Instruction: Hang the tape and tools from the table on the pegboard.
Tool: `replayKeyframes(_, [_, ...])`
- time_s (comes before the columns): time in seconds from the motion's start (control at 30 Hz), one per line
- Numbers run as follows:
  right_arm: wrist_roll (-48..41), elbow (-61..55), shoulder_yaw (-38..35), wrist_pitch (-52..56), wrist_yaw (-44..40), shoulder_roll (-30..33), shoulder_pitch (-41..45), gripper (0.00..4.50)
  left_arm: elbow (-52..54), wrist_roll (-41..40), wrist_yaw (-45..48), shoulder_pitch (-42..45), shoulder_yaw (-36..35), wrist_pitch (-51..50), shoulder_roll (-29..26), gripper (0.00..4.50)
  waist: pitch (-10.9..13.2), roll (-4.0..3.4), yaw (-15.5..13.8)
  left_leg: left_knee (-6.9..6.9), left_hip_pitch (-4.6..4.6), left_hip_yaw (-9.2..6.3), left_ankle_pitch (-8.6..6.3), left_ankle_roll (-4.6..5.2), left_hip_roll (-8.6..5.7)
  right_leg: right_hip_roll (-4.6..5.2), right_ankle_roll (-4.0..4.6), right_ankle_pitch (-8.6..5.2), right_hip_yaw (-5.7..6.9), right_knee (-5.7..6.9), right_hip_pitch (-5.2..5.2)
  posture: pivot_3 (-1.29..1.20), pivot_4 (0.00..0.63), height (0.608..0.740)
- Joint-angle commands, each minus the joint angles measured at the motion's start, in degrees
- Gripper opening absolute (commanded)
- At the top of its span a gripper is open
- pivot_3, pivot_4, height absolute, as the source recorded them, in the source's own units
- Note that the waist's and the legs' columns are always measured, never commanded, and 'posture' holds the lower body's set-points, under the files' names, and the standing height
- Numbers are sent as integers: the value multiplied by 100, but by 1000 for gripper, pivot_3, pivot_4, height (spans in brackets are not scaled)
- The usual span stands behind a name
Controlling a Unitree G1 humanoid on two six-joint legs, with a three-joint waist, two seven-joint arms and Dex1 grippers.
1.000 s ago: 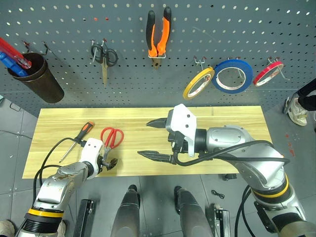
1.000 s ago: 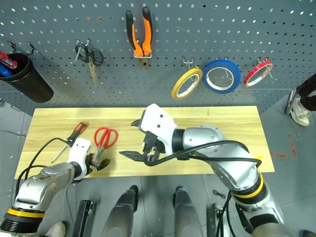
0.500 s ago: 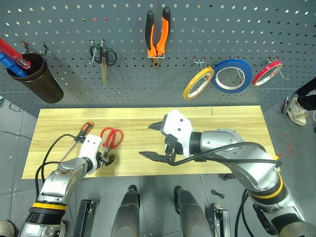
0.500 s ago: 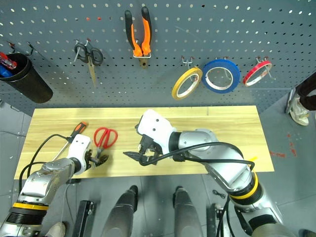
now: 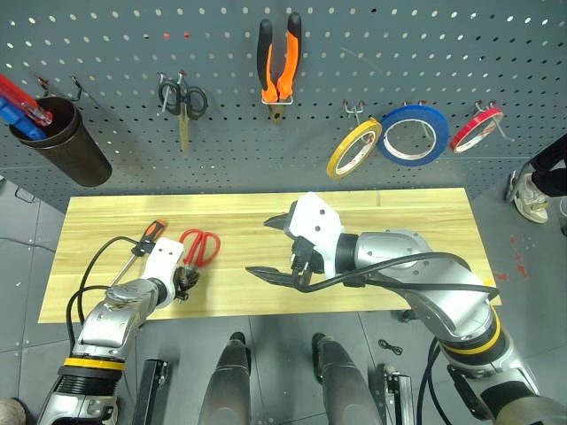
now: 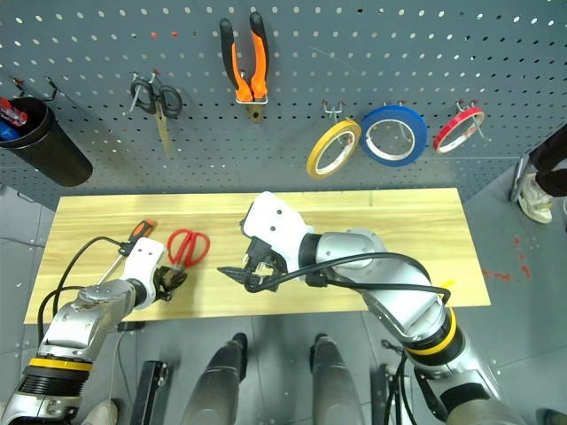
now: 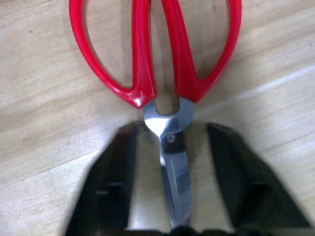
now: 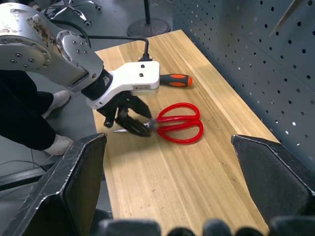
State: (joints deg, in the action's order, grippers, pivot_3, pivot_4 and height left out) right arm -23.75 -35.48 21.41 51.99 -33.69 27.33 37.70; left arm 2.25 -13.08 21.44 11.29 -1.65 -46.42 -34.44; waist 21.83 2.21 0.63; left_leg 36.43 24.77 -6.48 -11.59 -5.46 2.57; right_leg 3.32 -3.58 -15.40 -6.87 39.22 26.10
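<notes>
Pale plank table [image 5: 416, 212] fronts the dark pegboard [image 5: 106, 35]. Red-handled scissors [image 5: 200, 245] lie on it, blades between the left gripper [image 5: 184, 283] fingers, which have narrowed since 1 second ago without touching yet. Right gripper [image 5: 275, 248] hovers wide open, empty.

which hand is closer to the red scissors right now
Left. The left hand is at the red-handled scissors, its fingers on either side of the blades on the table. The right hand hovers open over the table's middle, well off to their right.
</notes>
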Motion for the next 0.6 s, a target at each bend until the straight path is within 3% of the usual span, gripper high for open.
replayKeyframes(0.03, [-16,-200,-124,-30,11,-57,42,4500,108,90,21,-270,21,-258,-33,635,0,0,16,0,0,0,0,0,0,0,0,0,0,0,0,87,389,740])
replayKeyframes(0.07, [-22,-198,-126,-24,19,-68,36,4500,136,89,35,-289,4,-279,-34,201,0,0,19,0,0,0,0,0,0,0,0,0,0,0,0,87,389,740])
replayKeyframes(0.1, [-22,-194,-126,-23,24,-74,33,4500,156,91,42,-300,-10,-293,-31,111,0,0,19,0,-1,0,0,0,0,0,0,0,0,0,0,87,389,740])
replayKeyframes(0.33, [32,-163,-145,-72,0,-28,-12,4500,313,2,159,-232,-93,-292,-1,113,0,0,17,0,-1,0,0,0,0,0,0,0,0,0,0,91,398,740])
replayKeyframes(0.6, [86,-472,-628,-143,61,378,-481,4500,2098,-441,544,-722,-474,-135,-91,113,0,1,4,-1,10,-1,0,0,1,0,-1,0,2,-10,2,92,393,740])
